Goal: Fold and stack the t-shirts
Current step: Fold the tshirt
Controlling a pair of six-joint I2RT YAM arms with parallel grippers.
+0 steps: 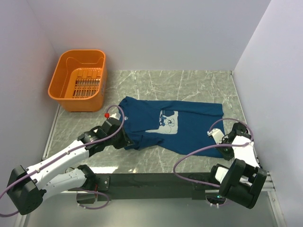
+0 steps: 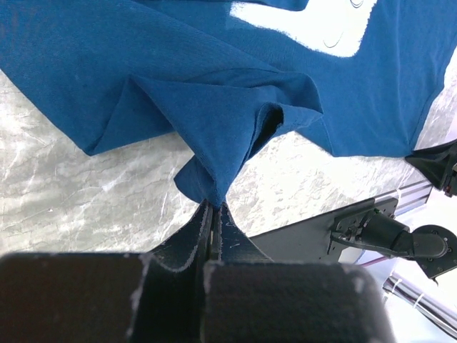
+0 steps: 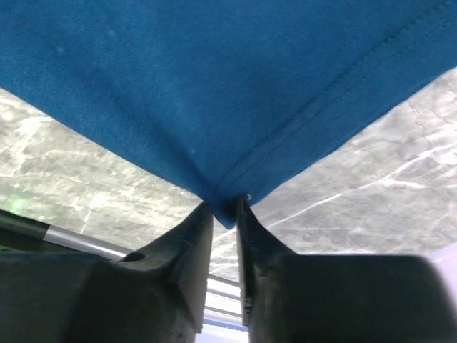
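White walls [image 1: 151, 33] are enclosing the work area on three sides. The counter [image 1: 189, 80], grey and marble-patterned, is carrying everything, and a dark mounting bar [image 1: 151, 179] is running along its near edge.

The navy t-shirt [image 1: 194, 118] is lying across the middle of the counter. It is mostly flat with the pale print [image 1: 168, 124] facing up, and its near-left edge is bunching. The orange basket [image 1: 78, 53] is sitting at the far left corner, apart from the shirt.

The left gripper [image 2: 214, 207] is pinching a fold of cloth at the shirt's near-left edge, its fingers pressing flat together on it. The right gripper [image 3: 225, 206] is clamping a stitched hem corner at the near right. Its fingers are narrow around the cloth and are holding that corner down at the counter.

Judgement: the first fold is getting under way, with both near corners in hand. The next move is calling for both arms to carry the near edge over towards the far edge together, keeping the cloth taut between them to avoid creasing.
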